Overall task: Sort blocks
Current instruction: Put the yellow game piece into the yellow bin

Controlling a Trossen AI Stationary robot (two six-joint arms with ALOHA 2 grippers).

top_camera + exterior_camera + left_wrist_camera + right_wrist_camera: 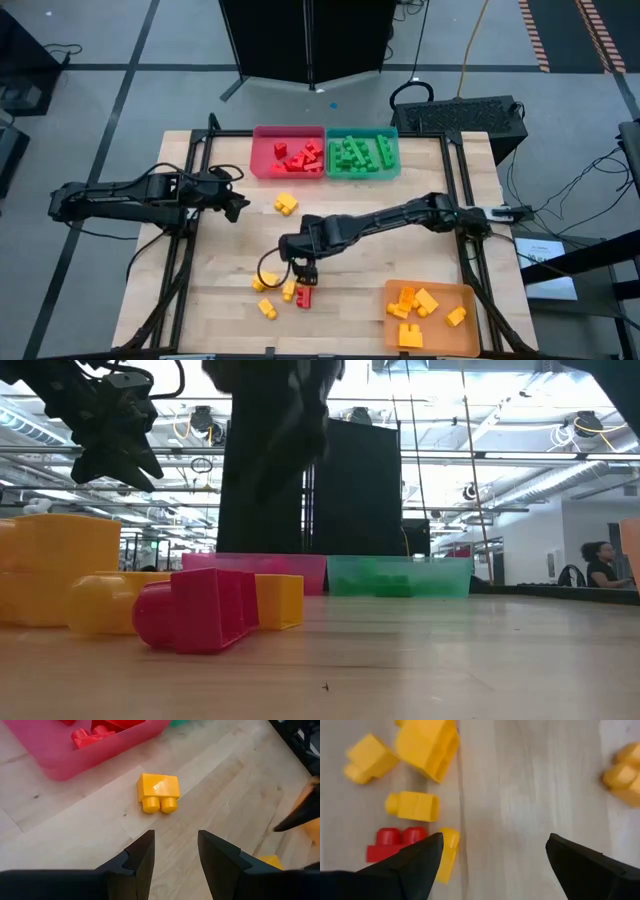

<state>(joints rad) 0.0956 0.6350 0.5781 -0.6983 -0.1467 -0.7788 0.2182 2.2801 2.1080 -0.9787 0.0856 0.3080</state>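
Loose blocks lie on the wooden table: a yellow one (286, 204) (159, 791) at mid-table, and a near cluster of yellow ones (265, 283) with one red block (304, 297) (395, 845) (200, 610). My left gripper (240, 207) (175, 855) is open, held above the table just left of the lone yellow block. My right gripper (303, 270) (492, 855) is open wide, pointing down above the cluster, with the red block and a yellow block (447, 852) beside one finger. Neither gripper holds anything.
A red tray (262, 165) with red blocks and a green tray (394, 168) with green blocks stand side by side at the far edge. An orange tray (470, 300) with yellow blocks sits at the near right corner. A person shows in the room beyond (600, 565).
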